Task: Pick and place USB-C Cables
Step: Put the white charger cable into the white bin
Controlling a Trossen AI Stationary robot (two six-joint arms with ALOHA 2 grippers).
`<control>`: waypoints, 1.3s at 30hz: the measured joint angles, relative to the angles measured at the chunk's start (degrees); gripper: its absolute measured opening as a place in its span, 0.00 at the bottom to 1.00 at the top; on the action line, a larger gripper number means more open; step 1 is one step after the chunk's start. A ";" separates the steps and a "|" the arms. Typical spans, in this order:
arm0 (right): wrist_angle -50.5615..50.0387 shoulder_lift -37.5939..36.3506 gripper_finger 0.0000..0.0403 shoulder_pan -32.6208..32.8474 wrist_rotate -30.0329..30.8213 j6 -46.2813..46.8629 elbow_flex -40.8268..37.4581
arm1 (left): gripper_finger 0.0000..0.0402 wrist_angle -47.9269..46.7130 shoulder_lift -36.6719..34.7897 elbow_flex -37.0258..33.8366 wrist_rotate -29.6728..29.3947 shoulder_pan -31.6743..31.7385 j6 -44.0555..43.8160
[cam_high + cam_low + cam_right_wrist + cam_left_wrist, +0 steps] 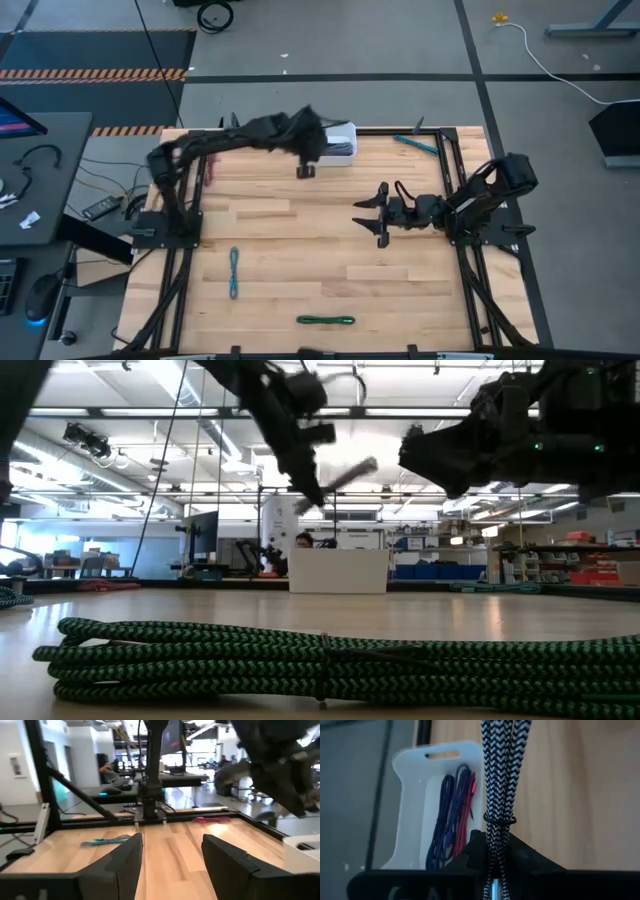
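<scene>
My left gripper is shut on a black-and-white braided cable bundle. It hangs over the table beside a white tray holding purple and red cables. From above, that gripper sits just left of the tray. My right gripper hovers open mid-table, touching nothing. A teal cable and a green cable lie flat on the near part of the table. Another teal cable lies by the far right rail, and a pink one by the left rail. My left gripper pinches the braided bundle between its two fingers, near one end just below its black tie band. The folded strands run on past the fingertips, along the fingers. The bundle is lifted clear of the table and tilted.
A black frame rail runs around the wooden table. The green cable fills the foreground of the low view. Bare wood lies between the two grippers and across the middle. A desk with a mouse and a keyboard stands off the table's left side.
</scene>
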 joint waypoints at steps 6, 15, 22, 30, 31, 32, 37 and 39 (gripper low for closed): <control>-0.29 -2.57 0.52 3.80 7.25 0.93 -3.41 | 0.11 -4.82 13.49 12.90 2.39 4.67 4.52; -0.18 -2.64 0.52 5.63 9.32 1.58 -3.26 | 0.11 -10.47 22.85 20.06 4.58 9.94 9.76; -0.10 -2.71 0.52 5.64 10.13 1.58 -3.19 | 0.12 -10.60 24.05 20.16 5.95 11.84 13.64; 0.25 -2.71 0.52 5.63 10.13 1.67 -3.17 | 0.22 -8.41 24.48 20.13 7.17 11.80 15.99; 0.08 -2.71 0.52 5.63 10.13 2.16 -3.17 | 0.25 -8.35 24.48 20.13 7.73 11.84 16.01; -0.24 -2.71 0.52 5.63 10.13 2.65 -3.17 | 0.28 -8.33 24.48 20.13 8.42 12.01 16.01; -2.81 -2.71 0.52 5.63 10.13 3.11 -3.17 | 0.44 -8.26 24.48 20.13 9.34 12.24 15.93; -3.77 -2.71 0.52 5.63 10.15 3.09 -3.17 | 0.50 -7.93 24.47 20.13 9.25 12.20 15.88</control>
